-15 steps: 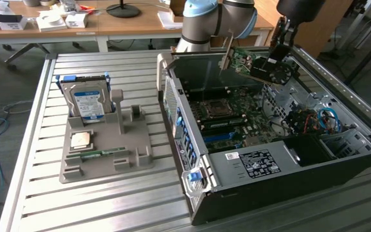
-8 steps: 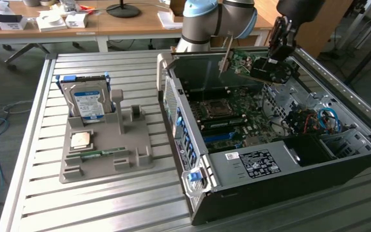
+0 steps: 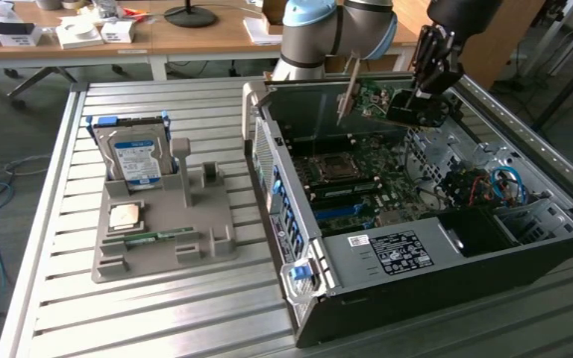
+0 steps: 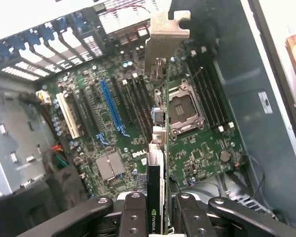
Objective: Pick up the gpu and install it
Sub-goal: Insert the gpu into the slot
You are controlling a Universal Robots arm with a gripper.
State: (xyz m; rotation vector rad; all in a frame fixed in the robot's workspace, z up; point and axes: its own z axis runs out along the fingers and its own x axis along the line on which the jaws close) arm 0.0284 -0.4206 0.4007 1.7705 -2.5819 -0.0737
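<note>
Now, exterior view, gripper: you have the gripper [image 3: 413, 112] up over the open computer case [image 3: 297, 246], toward the case's far end.
Exterior view, fingers: they are clenched on the graphics card [image 3: 371, 98], gripping it at one end.
Exterior view, graphics card: it hangs in the air above the main board [image 3: 351, 190] and apart from it, standing on edge and a little tilted. Its silver bracket [image 3: 346, 88] is at the end toward the exterior view's left.
Exterior view, table: the case lies on its side on your slatted metal table [image 3: 57, 224]. Toward the exterior view's left, a grey stand [image 3: 207, 246] holds a hard drive [image 3: 137, 158] upright and a green memory stick [image 3: 152, 237] lying flat.
Wrist view, fingers: the black fingers [image 4: 133, 215] of the gripper [image 4: 157, 217] press on both faces of the card, which you see edge-on between them.
Wrist view, graphics card: the card [image 4: 157, 163] runs away from the fingers out to its bracket [image 4: 165, 29], clear of the board beneath.
Wrist view, main board: under the card you see the board [image 4: 197, 148], with a long blue slot [image 4: 111, 108] on one side of the card's edge and the processor socket [image 4: 182, 111] on the other.
</note>
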